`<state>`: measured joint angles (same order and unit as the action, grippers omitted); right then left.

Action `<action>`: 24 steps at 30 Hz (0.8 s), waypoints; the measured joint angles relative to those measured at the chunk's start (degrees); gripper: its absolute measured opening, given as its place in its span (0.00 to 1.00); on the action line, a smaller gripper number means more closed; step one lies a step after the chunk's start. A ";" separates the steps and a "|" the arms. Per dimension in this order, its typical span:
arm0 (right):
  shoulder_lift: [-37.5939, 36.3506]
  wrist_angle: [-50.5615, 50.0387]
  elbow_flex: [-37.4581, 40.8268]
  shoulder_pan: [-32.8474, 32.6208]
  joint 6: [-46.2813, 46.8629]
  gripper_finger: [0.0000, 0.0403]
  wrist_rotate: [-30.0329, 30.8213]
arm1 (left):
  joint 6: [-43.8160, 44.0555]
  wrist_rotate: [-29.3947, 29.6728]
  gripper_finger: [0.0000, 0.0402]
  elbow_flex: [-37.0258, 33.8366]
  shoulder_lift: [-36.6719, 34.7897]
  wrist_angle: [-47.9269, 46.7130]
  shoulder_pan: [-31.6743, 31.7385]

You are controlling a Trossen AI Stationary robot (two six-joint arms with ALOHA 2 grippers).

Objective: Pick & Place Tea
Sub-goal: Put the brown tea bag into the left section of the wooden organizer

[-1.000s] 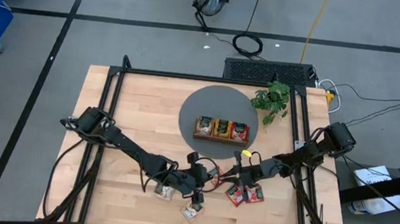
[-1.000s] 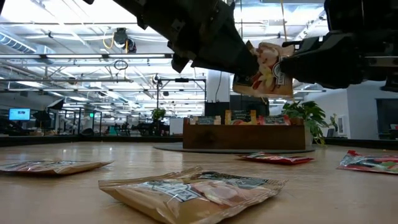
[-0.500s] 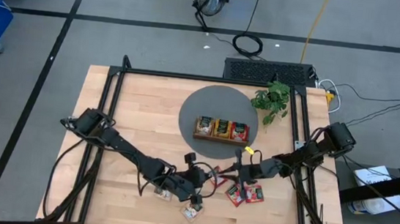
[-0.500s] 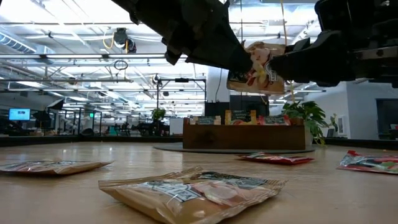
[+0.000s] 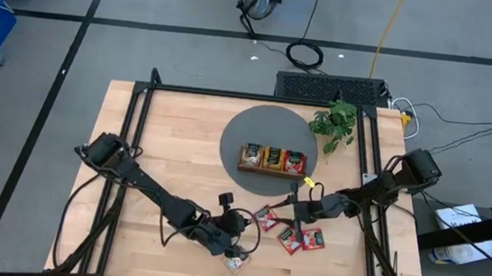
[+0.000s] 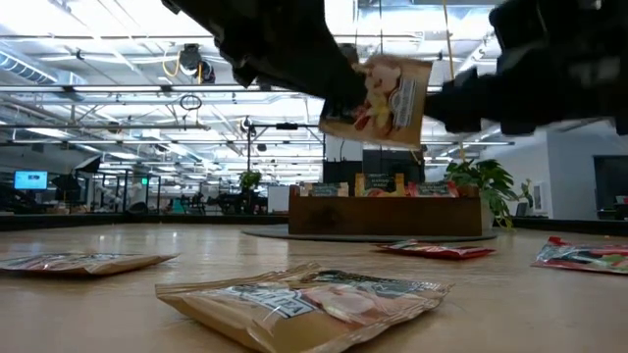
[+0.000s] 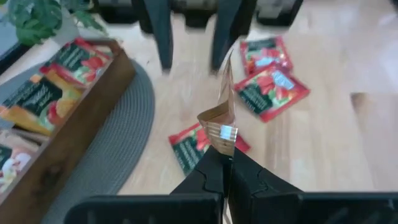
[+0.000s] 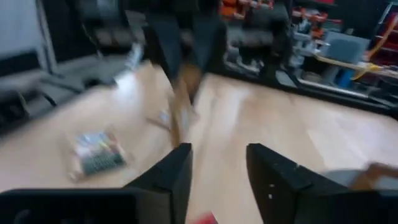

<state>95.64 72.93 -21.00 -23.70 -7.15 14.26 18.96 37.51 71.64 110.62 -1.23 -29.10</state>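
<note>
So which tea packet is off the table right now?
The beige packet pinched in the left end effector, held up on edge; the red ones and the other beige ones lie flat on the table.

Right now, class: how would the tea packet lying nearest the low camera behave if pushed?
The beige packet lies flat, so it would probably slide, not roll. Its crinkled, puffy film suggests it is light and floppy, likely buckling under a push.

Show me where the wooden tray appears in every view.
High view: wooden tray at centre, on the grey mat.
Low view: middle distance, centre-right.
Left wrist view: on the mat, near the plant.
Right wrist view: not in it.
Shared landmark: the plant beside the tray.
</note>
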 joint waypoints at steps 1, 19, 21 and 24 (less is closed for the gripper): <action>-1.09 -0.11 -0.06 -0.01 1.71 0.38 -1.06 | 0.46 0.04 0.01 0.00 0.01 -0.59 0.04; -8.54 -59.45 -25.56 0.95 12.31 0.57 0.51 | 3.71 1.54 0.01 0.00 0.03 -3.20 1.70; -8.50 -60.78 -25.54 1.43 12.80 0.52 0.08 | 3.68 1.53 0.01 0.00 0.04 -3.24 1.59; -8.51 -60.87 -25.54 2.21 13.65 0.42 -2.82 | 3.69 1.52 0.01 0.00 0.05 -3.22 1.59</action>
<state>87.13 12.06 -46.54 -21.49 6.50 11.43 22.65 39.03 71.64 110.67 -4.45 -27.51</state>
